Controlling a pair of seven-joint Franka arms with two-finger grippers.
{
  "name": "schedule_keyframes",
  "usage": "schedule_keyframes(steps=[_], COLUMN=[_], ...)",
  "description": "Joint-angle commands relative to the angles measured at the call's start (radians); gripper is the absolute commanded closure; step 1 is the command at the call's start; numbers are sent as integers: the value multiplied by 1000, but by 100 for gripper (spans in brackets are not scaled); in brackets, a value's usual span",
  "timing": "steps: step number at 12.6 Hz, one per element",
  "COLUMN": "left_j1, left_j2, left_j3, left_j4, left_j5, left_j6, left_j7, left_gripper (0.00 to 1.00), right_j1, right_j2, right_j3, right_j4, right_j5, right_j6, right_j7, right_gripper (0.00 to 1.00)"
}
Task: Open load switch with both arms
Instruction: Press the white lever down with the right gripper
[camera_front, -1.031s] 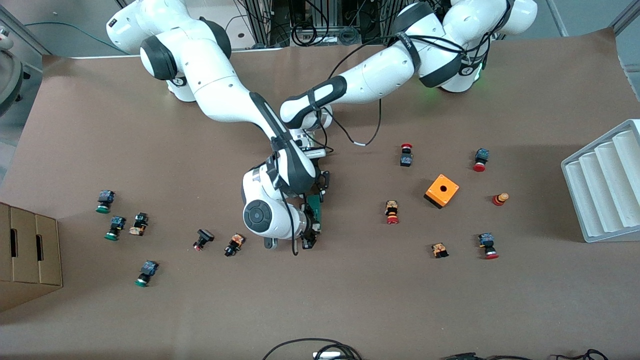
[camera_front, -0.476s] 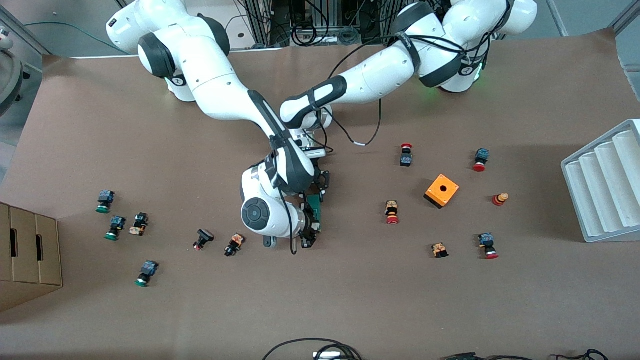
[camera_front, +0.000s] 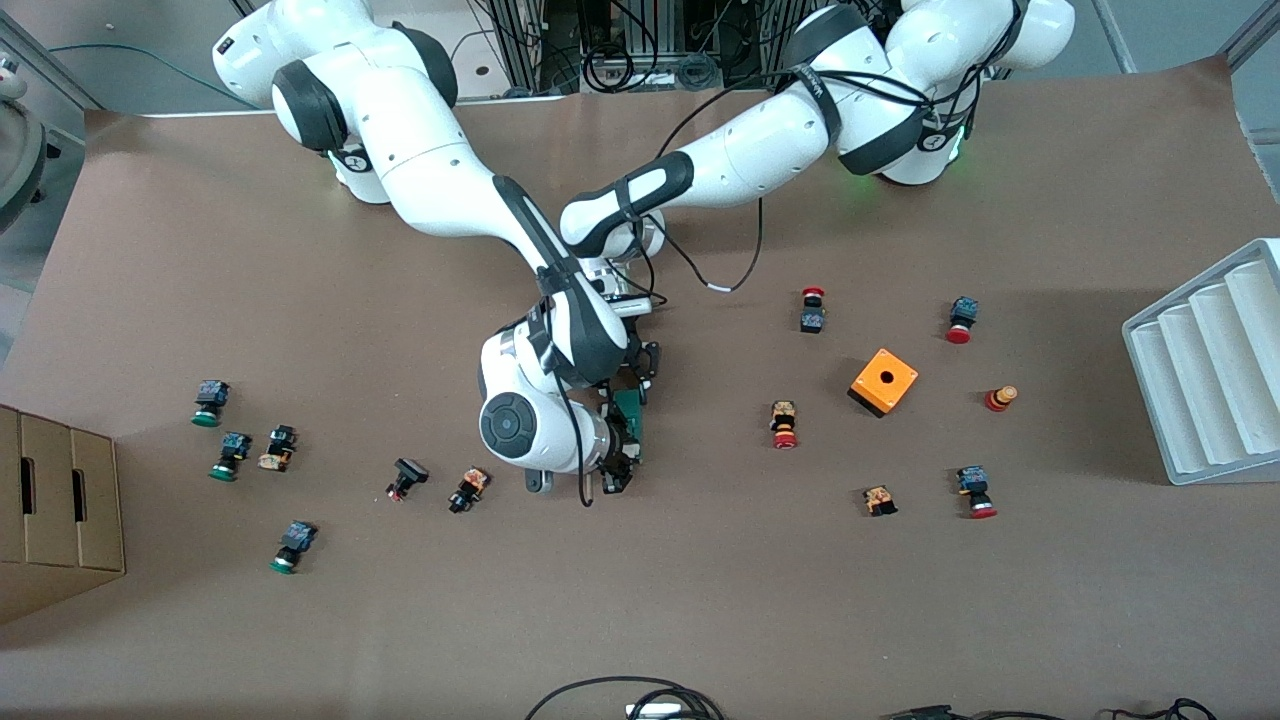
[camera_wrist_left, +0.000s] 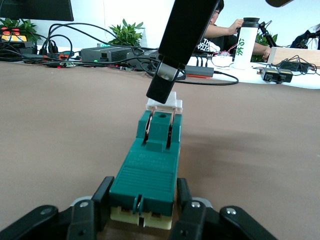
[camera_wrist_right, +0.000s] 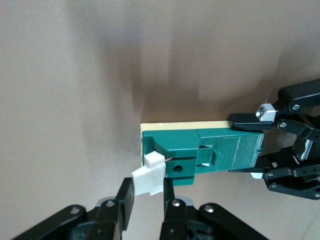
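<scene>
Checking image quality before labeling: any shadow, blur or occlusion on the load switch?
Front view: right arm hides most of the load switch. Left wrist view: switch sharp, background desks bright and soft. Right wrist view: white end piece sharp, broad shadow on the table above it.

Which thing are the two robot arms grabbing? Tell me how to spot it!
Find where the two white arms meet over the middle of the brown table. Between the left gripper and right gripper lies the load switch, clamped at both ends. It is a long dark-green block with a white end piece, longer than the little red- and green-capped buttons around it.
</scene>
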Motion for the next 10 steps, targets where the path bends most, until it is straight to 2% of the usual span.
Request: schedule_keyframes(steps=[1,10], left_j1=[6,8], left_j2=[-4,-2], left_j3=[-1,-1], left_j4=[-18,-18], left_j5=[-3,-1], left_j6=[16,16], left_j7=[-21,-21], left_gripper=[42,42], right_j1=[6,9], right_j2=[-60,-92], right_j3=[27,56], right_j4=[-102,-161], right_j5=[-11,-41], right_j6=[-14,28], right_j7=[-14,-20], right_gripper=[70,70])
